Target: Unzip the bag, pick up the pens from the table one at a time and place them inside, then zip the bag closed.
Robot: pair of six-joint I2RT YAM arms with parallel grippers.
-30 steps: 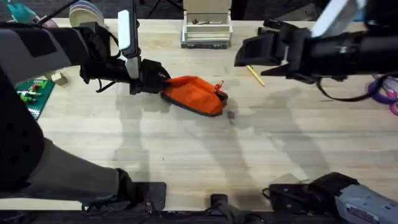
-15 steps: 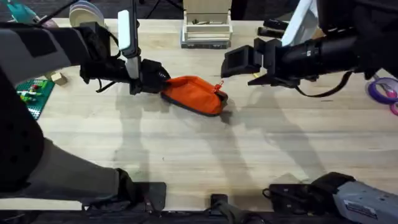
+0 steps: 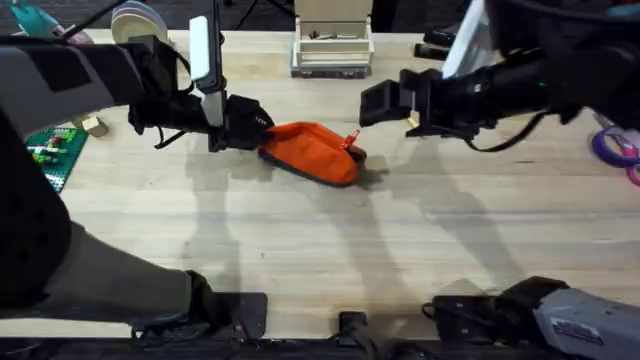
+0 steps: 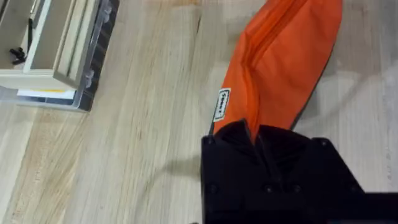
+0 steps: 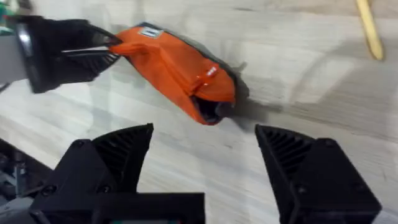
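right claw (image 5: pixel 202 168) swung in toward the one orange bag (image 3: pixel 315 152).
left claw (image 4: pixel 258 140) pinches the bag's end; right claw spread wide; one yellow pen (image 5: pixel 369 28) on the bench (image 3: pixel 300 240).

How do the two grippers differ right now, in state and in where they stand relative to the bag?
The left gripper is shut on the bag, pinching its end; the right gripper is open and holds nothing. The left gripper touches the orange fabric at the bag's left end; the right gripper hangs apart from the bag, near its zipper-pull end. Both have black fingers and point toward the bag from opposite sides.
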